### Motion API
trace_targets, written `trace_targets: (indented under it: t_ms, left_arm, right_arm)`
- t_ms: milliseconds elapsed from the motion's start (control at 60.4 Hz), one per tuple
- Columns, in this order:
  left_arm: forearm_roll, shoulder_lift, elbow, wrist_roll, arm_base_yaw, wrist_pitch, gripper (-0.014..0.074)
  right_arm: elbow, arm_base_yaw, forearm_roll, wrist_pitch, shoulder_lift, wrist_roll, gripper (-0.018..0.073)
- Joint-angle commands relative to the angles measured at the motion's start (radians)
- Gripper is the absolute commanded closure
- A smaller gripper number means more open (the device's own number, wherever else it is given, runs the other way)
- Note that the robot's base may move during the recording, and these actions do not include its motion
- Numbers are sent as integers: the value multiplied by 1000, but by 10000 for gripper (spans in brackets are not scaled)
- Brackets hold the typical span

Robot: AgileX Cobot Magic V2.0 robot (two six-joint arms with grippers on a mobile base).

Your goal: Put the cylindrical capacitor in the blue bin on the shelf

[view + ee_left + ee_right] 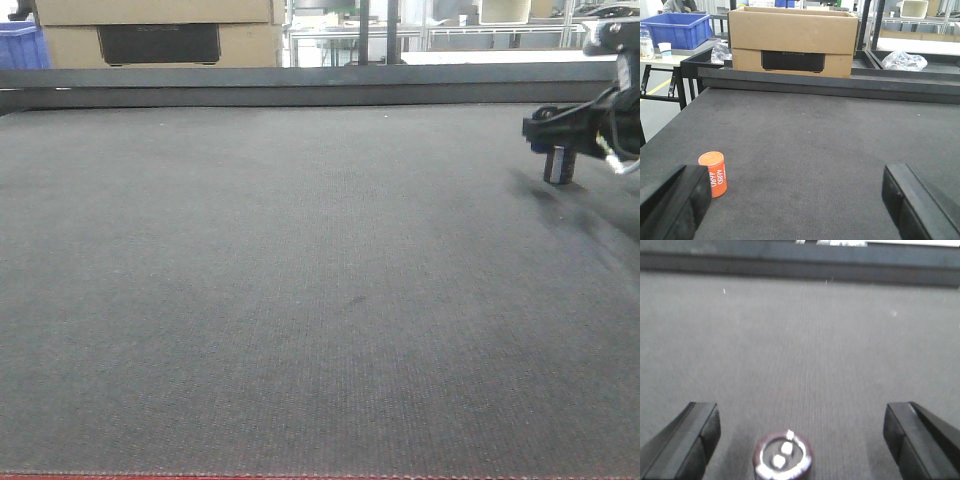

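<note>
The grasping step is beginning: the right claw is hanging low over the desk with its two black, blocky fingers standing wide apart. The cylindrical capacitor is standing upright between them, touching neither, near the desk's far right corner. It is showing a dark, smooth sleeve, a silvery top rim and two pale terminals on its round top, though the wrist view is blurring it slightly. A grey, finely woven mat is covering the desk, with a dark raised rail running along the far edge. The left claw is resting empty, fingers equally spread, near an orange cylinder printed 4680. Next, I judge, the right claw is needing to ease forward around the stubby body, centre it and close gently, since so short and smooth a wall is likely to slip or tip. A blue bin is sitting beyond the far left corner; whether it is the target I cannot tell.
</note>
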Motion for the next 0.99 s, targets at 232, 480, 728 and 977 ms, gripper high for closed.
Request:
trace_targets:
  t_ms: [232,480,728,977]
  left_arm:
    - [4,2,-8,2,-6,-4,-6]
    - [4,2,-8,2,-6,-4,-6]
    - [4,2,-8,2,-6,-1,-6]
    - [0,2,-8,-1,-6,10,-6]
  right_arm:
    - [-64,-2,-7,6,74,-1,-10]
    - [-82,-2,-7,37,81,-1,50]
    - [-82,-2,-7,73,81,-1,460]
    - [-82,-2,-7,83,37,-1,695]
